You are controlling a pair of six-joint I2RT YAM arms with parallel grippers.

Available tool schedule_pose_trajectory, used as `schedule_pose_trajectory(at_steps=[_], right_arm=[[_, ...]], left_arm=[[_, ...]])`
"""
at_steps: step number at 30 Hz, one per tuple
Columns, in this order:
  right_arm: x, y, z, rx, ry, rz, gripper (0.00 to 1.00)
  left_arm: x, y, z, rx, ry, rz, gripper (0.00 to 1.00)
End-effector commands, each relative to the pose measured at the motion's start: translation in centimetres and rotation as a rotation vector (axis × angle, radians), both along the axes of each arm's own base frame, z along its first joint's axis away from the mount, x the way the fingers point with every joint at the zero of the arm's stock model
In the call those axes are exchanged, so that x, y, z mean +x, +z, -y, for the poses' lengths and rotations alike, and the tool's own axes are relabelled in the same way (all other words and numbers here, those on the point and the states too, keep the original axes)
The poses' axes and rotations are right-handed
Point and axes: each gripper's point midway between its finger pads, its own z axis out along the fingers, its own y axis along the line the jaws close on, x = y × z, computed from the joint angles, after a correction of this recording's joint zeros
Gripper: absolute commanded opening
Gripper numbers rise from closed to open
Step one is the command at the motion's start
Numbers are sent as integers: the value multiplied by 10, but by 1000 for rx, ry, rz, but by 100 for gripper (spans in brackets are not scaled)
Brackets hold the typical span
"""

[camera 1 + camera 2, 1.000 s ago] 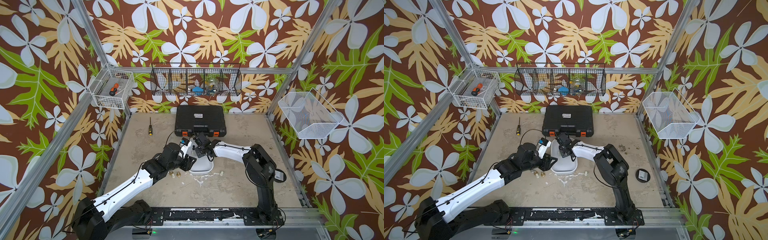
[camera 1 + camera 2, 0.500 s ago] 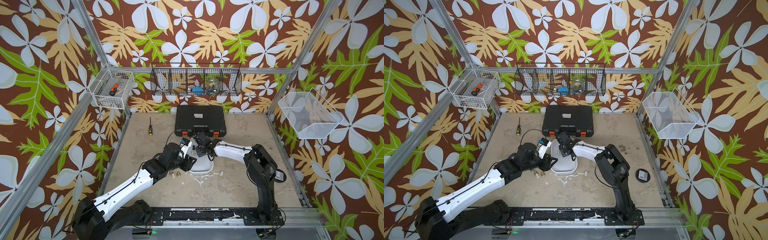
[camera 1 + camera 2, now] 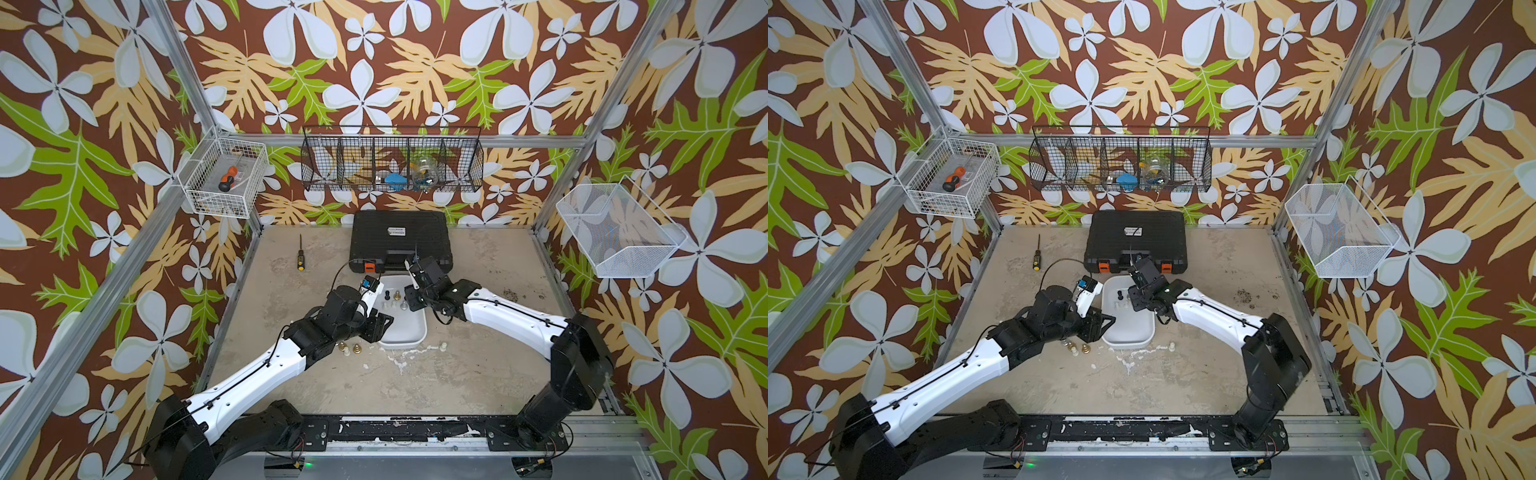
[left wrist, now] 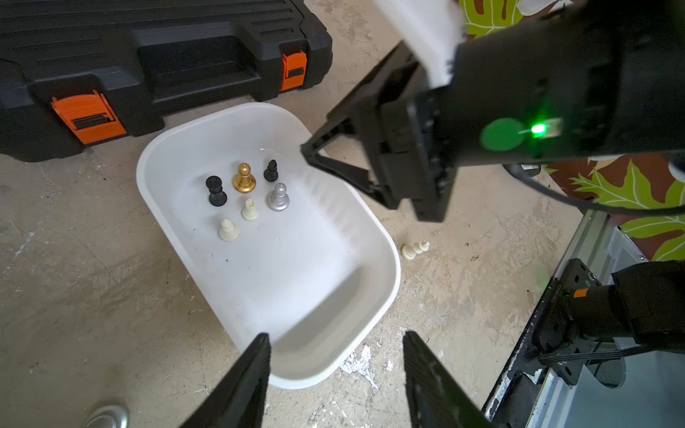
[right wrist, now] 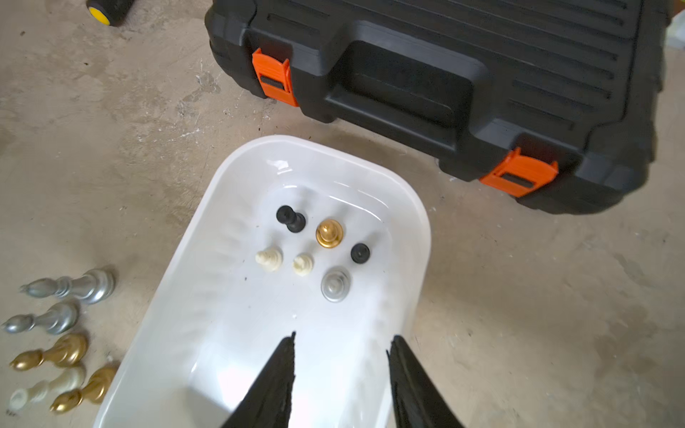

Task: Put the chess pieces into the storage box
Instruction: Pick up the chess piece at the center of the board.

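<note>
White glossy plastic storage box [image 3: 406, 329], a rounded rectangle, lies on the beige desk [image 3: 478, 374], its long axis running from the black plastic toolcase [image 3: 399, 237] toward the arm bases. Six chess pieces [image 4: 244, 178] stand at its far end: two black, two cream, one gold, one silver. Five loose pieces [image 5: 63, 354] sit left of it, one cream piece [image 4: 414, 251] right. Left fingers [image 4: 252, 374] and right fingers [image 5: 274, 381] hang spread, empty, over it.

You have six chess pieces [image 4: 244, 179] standing upright at one end of the glossy white storage box [image 4: 296, 266]: two black, two cream, one gold, one silver. Outside it, one cream piece [image 4: 414, 250] lies tipped on the counter [image 4: 92, 296] just beside the box, and five more pieces [image 5: 55, 354] cluster along the opposite side.
</note>
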Motion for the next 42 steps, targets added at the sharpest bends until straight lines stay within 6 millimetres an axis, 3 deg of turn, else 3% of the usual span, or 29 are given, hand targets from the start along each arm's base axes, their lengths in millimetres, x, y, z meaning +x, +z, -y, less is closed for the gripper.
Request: schedule_pose_trajectory(at_steps=[1, 9, 16, 19, 25, 42], right_arm=[[-16, 5, 12, 76, 2, -36, 46], [-69, -22, 65, 40, 15, -146, 48], [-112, -55, 80, 68, 24, -218, 47], [-116, -55, 73, 105, 24, -239, 46], [-118, -83, 89, 20, -59, -296, 43], [-107, -101, 84, -43, -55, -296, 30]], left_arm=[[6, 4, -2, 19, 12, 29, 59], [1, -11, 6, 94, -10, 20, 59], [-23, -42, 30, 203, -112, -25, 59], [-34, -51, 39, 244, -164, -29, 59], [-40, -50, 47, 258, -200, -24, 59], [-45, -42, 53, 218, -237, -17, 60]])
